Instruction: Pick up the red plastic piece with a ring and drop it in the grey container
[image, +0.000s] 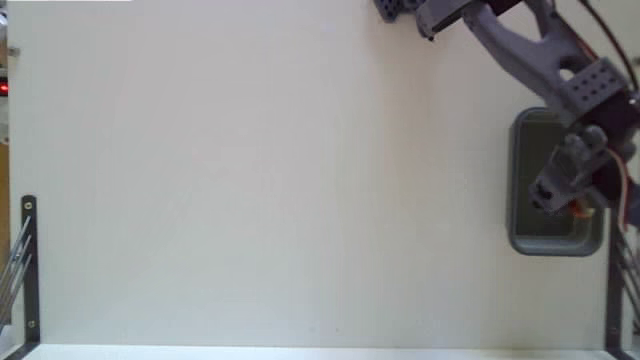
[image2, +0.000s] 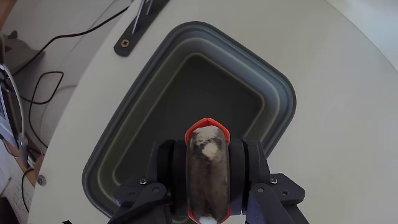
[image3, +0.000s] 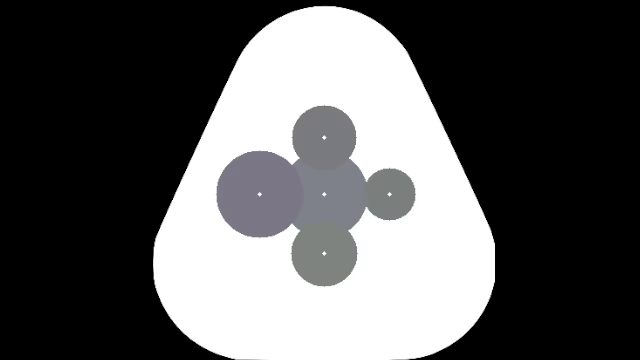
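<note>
Red piece: the red plastic piece with a ring (image2: 206, 124) sits clamped between the fingers, its mottled grey body and orange-red edges showing in the wrist view; a speck of it shows under the gripper (image: 572, 205) in the fixed view.
Grip: the fingers are closed on it, pinching from both sides.
Container: the grey container (image2: 140, 112) lies directly beneath, its hollow looking bare.
Table: the white table (image: 280, 180) surrounds the tub.
Your move: you look off-centre but over the opening, so part the fingers gently and keep clear of the rim.
</note>
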